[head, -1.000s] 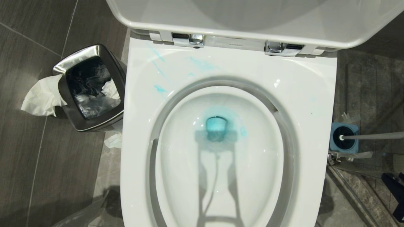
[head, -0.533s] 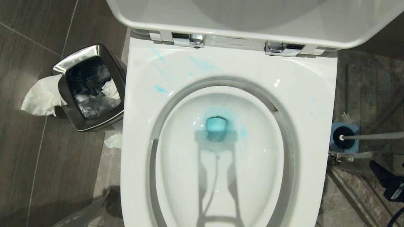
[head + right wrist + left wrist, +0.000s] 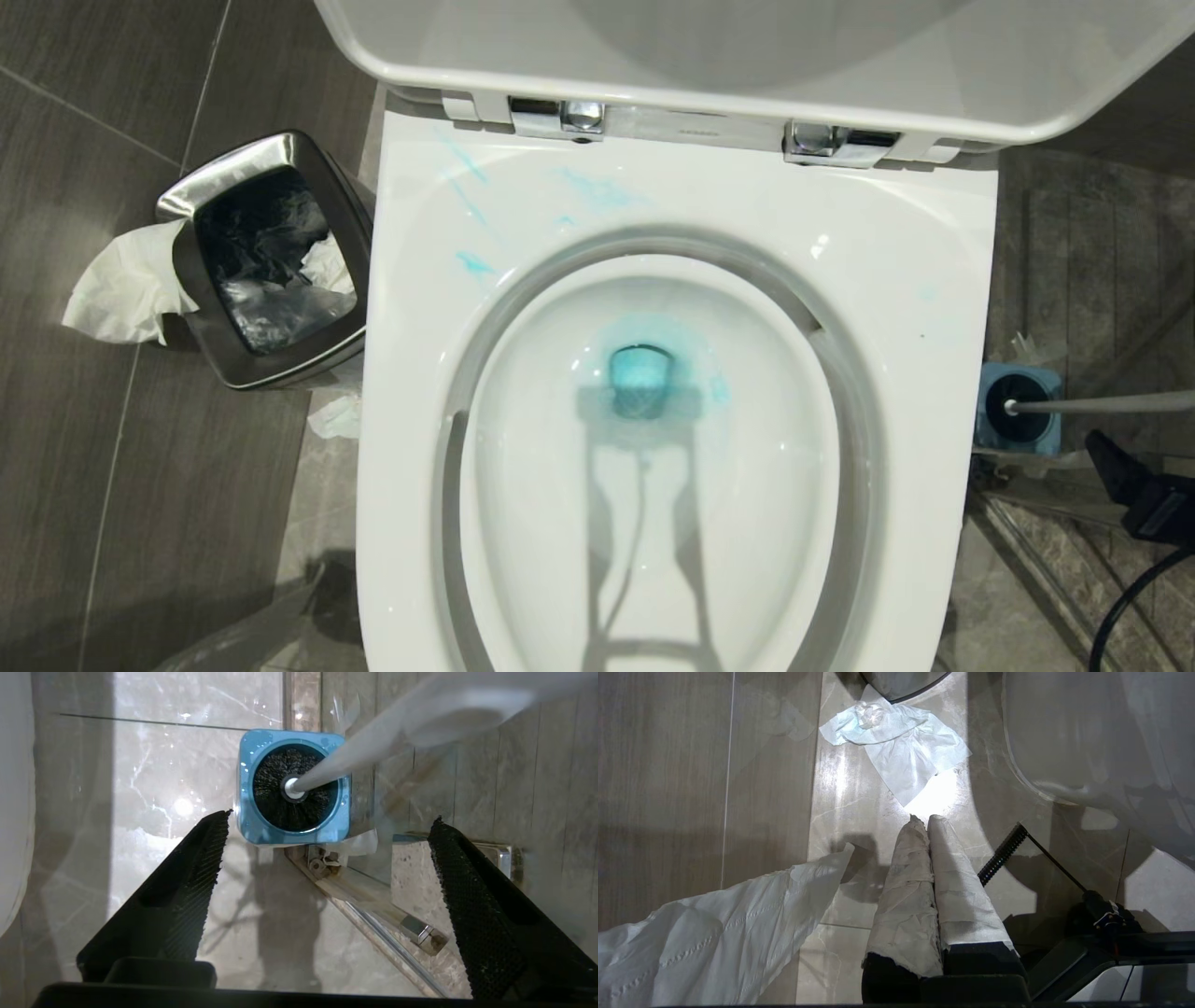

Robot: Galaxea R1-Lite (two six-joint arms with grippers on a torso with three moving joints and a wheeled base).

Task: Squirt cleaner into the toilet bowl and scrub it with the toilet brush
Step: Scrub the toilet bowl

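Now the right gripper (image 3: 327,826) hangs with jaws spread wide and empty above the floor beside the bowl (image 3: 896,280); just ahead stands the brush (image 3: 294,786), head down in its blue holder (image 3: 246,812), handle slanting up past the fingers, its upper end blurred, probably rounded; cleaner (image 3: 644,369) already tints the water. To do this well, centre the jaws across the handle, close squarely, lift straight out; the left gripper (image 3: 924,820), closed, hangs idle over the floor.

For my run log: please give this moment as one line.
right end effector: open, near black-bristled white-handled toilet brush | brush: in blue square holder | turquoise cleaner: on white ceramic toilet bowl
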